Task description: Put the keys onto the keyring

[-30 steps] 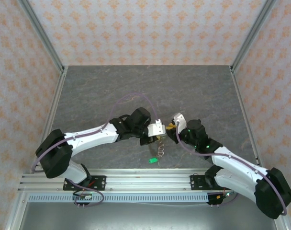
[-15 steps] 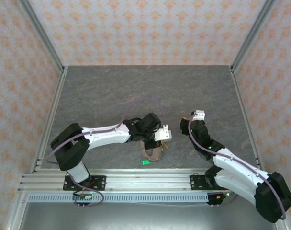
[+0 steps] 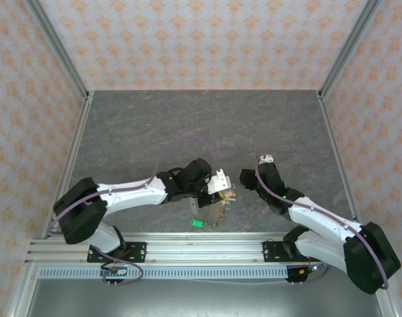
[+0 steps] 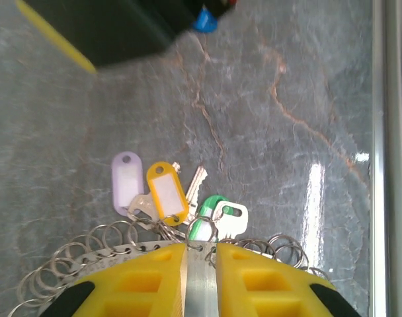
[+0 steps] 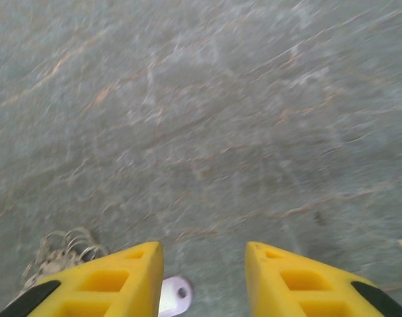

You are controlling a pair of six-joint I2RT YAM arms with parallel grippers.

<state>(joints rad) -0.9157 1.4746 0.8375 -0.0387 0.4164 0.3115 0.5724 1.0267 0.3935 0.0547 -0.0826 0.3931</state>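
On the top camera I am seeing the handover breaking up. A second ago the two grippers were nose to nose. Now the right gripper (image 3: 244, 177) is sitting near the left gripper (image 3: 222, 187) but apart from it. The keyring (image 3: 217, 212) is no longer dangling; it is lying on the table (image 3: 188, 125), with a green tag (image 3: 198, 224) at its near end.

On the left wrist camera, the yellow fingers (image 4: 141, 290) are standing almost together with the keyring's (image 4: 88, 254) metal band filling the slit between them, but I am reading that as the band lying on the table below them, not clamped. A yellow tag (image 4: 166, 195), a lilac tag (image 4: 126, 175) and the green one (image 4: 204, 214) are fanning out from the band with their keys (image 4: 196, 179), so they look threaded on.

On the right wrist camera, the right gripper's (image 5: 204, 254) fingers are standing apart over bare tabletop and holding nothing. A few small rings (image 5: 65, 247) and a pale tag (image 5: 173, 294) are showing near them. I am judging that this arm has let go and the task is close to done.
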